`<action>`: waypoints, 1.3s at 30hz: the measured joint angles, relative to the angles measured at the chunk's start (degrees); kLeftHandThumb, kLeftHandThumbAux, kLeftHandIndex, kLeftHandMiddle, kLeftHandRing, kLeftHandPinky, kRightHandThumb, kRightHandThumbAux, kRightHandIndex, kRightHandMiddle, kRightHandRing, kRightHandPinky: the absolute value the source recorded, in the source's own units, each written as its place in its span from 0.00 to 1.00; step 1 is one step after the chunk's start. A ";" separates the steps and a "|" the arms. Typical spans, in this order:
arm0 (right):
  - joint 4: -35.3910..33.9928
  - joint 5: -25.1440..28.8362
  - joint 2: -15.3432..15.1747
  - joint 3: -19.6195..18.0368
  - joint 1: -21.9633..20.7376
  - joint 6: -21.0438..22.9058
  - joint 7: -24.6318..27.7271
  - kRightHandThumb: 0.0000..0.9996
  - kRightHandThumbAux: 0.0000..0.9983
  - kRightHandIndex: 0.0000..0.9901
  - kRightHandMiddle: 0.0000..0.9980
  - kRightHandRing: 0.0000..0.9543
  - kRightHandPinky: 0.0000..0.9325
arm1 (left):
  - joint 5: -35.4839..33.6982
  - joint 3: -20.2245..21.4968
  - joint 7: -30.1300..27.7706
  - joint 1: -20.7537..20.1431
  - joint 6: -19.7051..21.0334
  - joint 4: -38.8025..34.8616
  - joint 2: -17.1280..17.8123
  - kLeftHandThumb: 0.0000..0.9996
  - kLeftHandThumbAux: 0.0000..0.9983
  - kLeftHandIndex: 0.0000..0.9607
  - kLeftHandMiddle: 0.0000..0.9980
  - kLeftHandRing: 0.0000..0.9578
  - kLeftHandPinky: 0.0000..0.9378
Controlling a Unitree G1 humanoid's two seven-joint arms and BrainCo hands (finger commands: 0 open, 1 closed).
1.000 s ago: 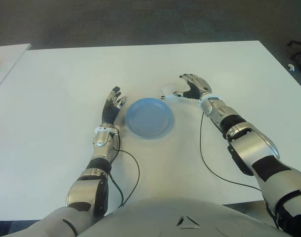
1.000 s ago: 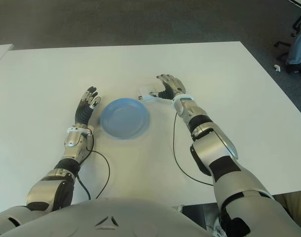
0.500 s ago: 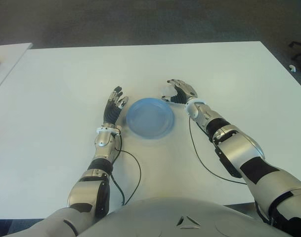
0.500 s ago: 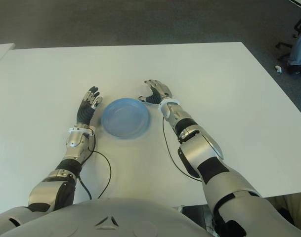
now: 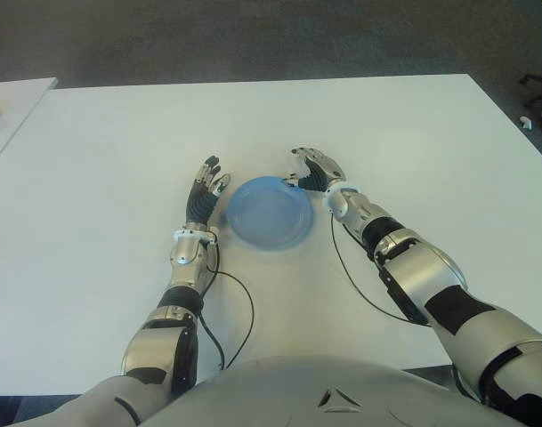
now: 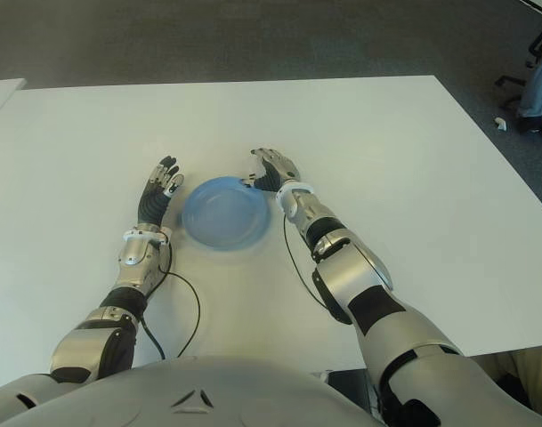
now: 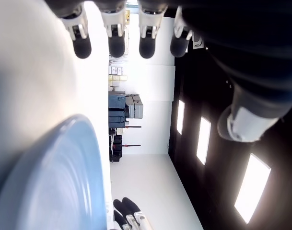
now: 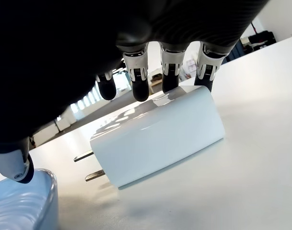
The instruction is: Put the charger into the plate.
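White table (image 5: 413, 124), dark carpet beyond: white charger (image 8: 157, 136) lying on tabletop just beside blue plate (image 5: 269, 213), prongs toward rim, right hand (image 5: 313, 169) cupped over it, fingertips touching, not lifted; left hand (image 5: 204, 191) idle, unclenched beside plate's left; judged next: raise over rim.

A wide white table (image 5: 119, 142) is filling most of the scene, its top lying bare and bright under even light. Dark grey carpet (image 5: 253, 40) is stretching beyond its far edge. A second white table (image 5: 12, 98) is showing at the left, with a narrow gap running between the two. At the far right, part of an office chair (image 6: 539, 36) is standing on the carpet.
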 measured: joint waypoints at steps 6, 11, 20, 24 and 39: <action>0.21 0.36 0.51 -0.57 0.38 -0.52 -0.01 0.00 0.42 0.00 0.00 0.00 0.00 | -0.01 0.02 0.00 0.04 0.00 -0.08 -0.03 0.10 0.53 0.00 0.00 0.00 0.00; 0.28 1.24 1.01 -1.34 1.27 -0.62 -0.18 0.00 0.41 0.00 0.00 0.00 0.00 | -0.12 0.10 0.00 0.29 0.03 -0.52 -0.08 0.09 0.53 0.00 0.00 0.00 0.00; 0.27 2.36 1.22 -2.44 2.09 -0.91 -0.23 0.00 0.43 0.00 0.00 0.00 0.00 | -0.80 0.46 -0.12 0.84 0.08 -1.24 -0.09 0.09 0.53 0.00 0.00 0.00 0.00; 0.23 2.68 1.12 -2.73 2.27 -0.94 -0.05 0.00 0.45 0.00 0.02 0.04 0.00 | -0.97 0.46 -0.35 1.01 0.08 -1.37 -0.06 0.08 0.54 0.00 0.00 0.00 0.00; 0.07 4.48 1.00 -4.25 3.31 -0.57 0.36 0.00 0.42 0.00 0.24 0.38 0.05 | -1.18 0.44 -0.55 1.54 0.21 -2.45 0.44 0.07 0.55 0.00 0.00 0.00 0.00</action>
